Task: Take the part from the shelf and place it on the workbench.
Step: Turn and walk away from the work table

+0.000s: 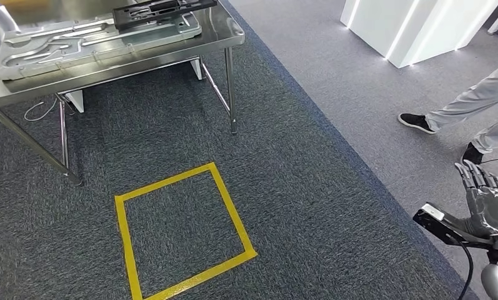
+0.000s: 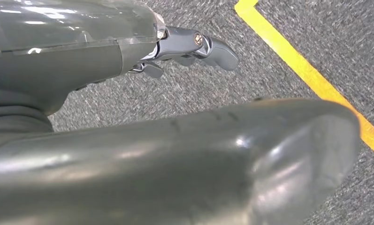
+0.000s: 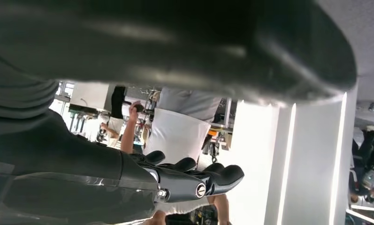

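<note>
Exhibition-style workshop, steel workbench [image 1: 171, 53], grey carpet [image 1: 308, 187], yellow floor tape [image 1: 177, 231]

One steel workbench [image 1: 224, 34], two parts: grey tray [image 1: 77, 40], black frame [image 1: 162, 10]; one yellow square [image 1: 184, 231].

A stainless-steel counter [image 1: 224, 32] stands on grey carpet [image 1: 308, 187], carrying a large pressed metal panel [image 1: 77, 40] with a black frame part [image 1: 162, 11] lying across it. Yellow tape square [image 1: 182, 231] marks the carpet.

A glossy steel workbench [image 1: 224, 39] carries a matt silver metal part [image 1: 59, 47], above rough grey carpet [image 1: 296, 187].
</note>
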Controlling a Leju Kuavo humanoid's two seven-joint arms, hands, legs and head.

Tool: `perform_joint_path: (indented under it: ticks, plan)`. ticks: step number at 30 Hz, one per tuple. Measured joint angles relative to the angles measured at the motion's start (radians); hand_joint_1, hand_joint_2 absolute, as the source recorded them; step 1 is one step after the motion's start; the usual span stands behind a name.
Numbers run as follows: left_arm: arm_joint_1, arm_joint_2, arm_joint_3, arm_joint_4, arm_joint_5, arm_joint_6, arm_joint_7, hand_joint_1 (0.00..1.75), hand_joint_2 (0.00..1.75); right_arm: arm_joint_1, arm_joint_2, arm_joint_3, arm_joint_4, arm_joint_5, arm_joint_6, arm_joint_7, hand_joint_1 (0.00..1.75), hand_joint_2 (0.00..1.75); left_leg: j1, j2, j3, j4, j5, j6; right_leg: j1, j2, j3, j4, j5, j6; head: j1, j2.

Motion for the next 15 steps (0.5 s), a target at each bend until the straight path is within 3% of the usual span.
perform_joint_path:
  ticks: [2,4,6,7,9,11,12,15]
  plan:
    - [-0.002,0.000,0.000,0.000,-0.007,-0.002,0.000,0.00,0.00,-0.001,-0.009,-0.006,0.001,-0.010,0.000,0.006,0.00,0.00,0.006,0.006,0.007,-0.015,0.011,0.007,0.000,0.000,-0.023,0.054,-0.037,0.008,0.000,0.000]
    - [-0.002,0.000,0.000,0.000,-0.013,-0.004,0.002,0.00,0.00,0.008,-0.015,-0.014,0.000,-0.017,-0.001,0.015,0.00,0.00,0.007,0.013,0.008,-0.018,0.012,0.010,-0.003,0.001,-0.083,0.181,-0.102,0.016,0.000,0.000]
    - [-0.002,0.000,0.000,0.000,-0.018,-0.005,0.004,0.00,0.00,0.022,-0.016,-0.019,0.000,-0.018,-0.001,0.020,0.00,0.00,0.007,0.023,0.007,-0.016,0.010,0.009,-0.005,0.000,-0.131,0.274,-0.128,0.023,0.000,0.000]
    - [-0.002,0.000,0.000,0.000,-0.019,-0.005,0.005,0.00,0.00,0.025,-0.016,-0.020,0.000,-0.017,-0.001,0.021,0.00,0.00,0.007,0.030,0.007,-0.013,0.007,0.007,-0.007,-0.002,-0.129,0.266,-0.111,0.025,0.000,0.000]
    - [-0.003,0.000,0.000,0.000,-0.020,-0.005,0.006,0.00,0.00,0.006,-0.014,-0.020,0.006,-0.004,-0.001,0.017,0.00,0.00,0.008,0.049,0.008,-0.003,-0.002,-0.002,-0.011,-0.025,-0.072,0.142,-0.043,0.029,0.000,0.000]
    - [-0.007,0.000,0.002,0.000,-0.019,-0.002,0.006,0.00,0.00,-0.044,-0.002,-0.013,0.033,0.029,-0.015,0.013,0.00,0.00,0.005,0.068,0.004,0.009,-0.013,-0.015,-0.008,-0.054,-0.020,0.034,0.000,0.019,0.000,0.000]
    - [-0.009,0.000,0.004,0.000,-0.019,-0.001,0.006,0.00,0.00,-0.074,0.006,-0.007,0.055,0.049,-0.030,0.012,0.00,0.00,0.002,0.076,0.004,0.012,-0.018,-0.021,-0.005,-0.059,-0.012,0.015,0.003,0.010,0.000,0.000]
    - [-0.018,0.000,0.012,0.000,-0.017,0.004,0.006,0.00,0.00,-0.145,0.026,0.018,0.127,0.078,-0.070,0.003,0.00,0.00,0.003,0.089,0.009,0.013,-0.023,-0.038,-0.001,-0.035,-0.018,0.017,0.005,-0.013,0.000,0.000]
